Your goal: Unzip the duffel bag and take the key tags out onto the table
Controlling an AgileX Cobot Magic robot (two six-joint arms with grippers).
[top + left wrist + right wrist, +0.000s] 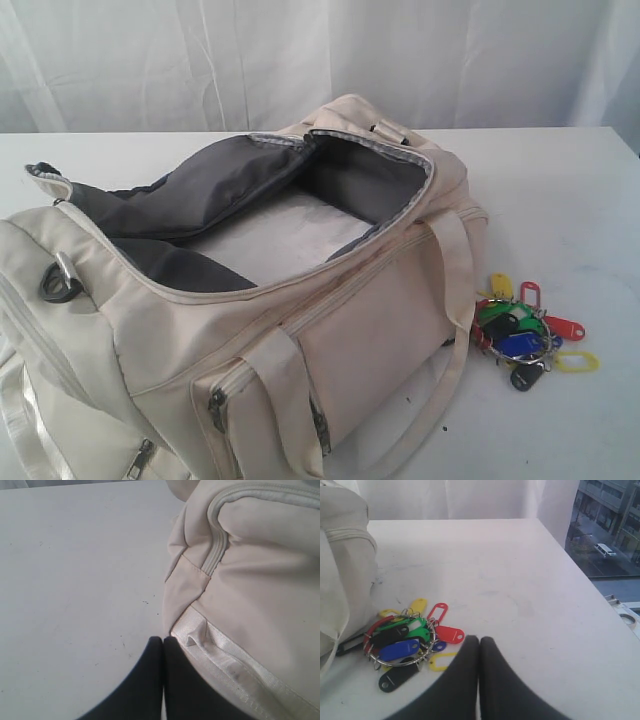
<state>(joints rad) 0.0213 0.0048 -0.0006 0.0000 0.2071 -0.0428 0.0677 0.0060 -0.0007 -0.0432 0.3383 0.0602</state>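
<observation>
Nearest the exterior camera lies the large cream fabric duffel bag (380, 320), resting on the wide plain white table (580, 190). Its top zipper is undone and the opening gapes, exposing the grey lining (190, 200) and a pale floor inside. A dark D-ring (60, 280) hangs at the near end, and a cream strap handle (290, 400) crosses the side pocket. The bunch of small plastic key tags (525, 335), in red, yellow, green, blue and black on metal rings, lies on the table just beside the bag, outside it.

Left wrist view: the left gripper (163, 640) has its two black fingers almost closed, most likely on something thin. The tips sit over the table (75, 580) just beside the duffel bag (260, 595), at a band of cream webbing; contact cannot be confirmed.

Right wrist view: the right gripper (479, 639) is closed on nothing, fingers meeting at the tips. It is above the table (530, 580), near the key tags (405, 642) but apart from them. The key tags lie right beside the foot of the duffel bag (345, 580). A white curtain (445, 497) hangs behind the table, and a window (610, 525) shows beyond the table edge.
</observation>
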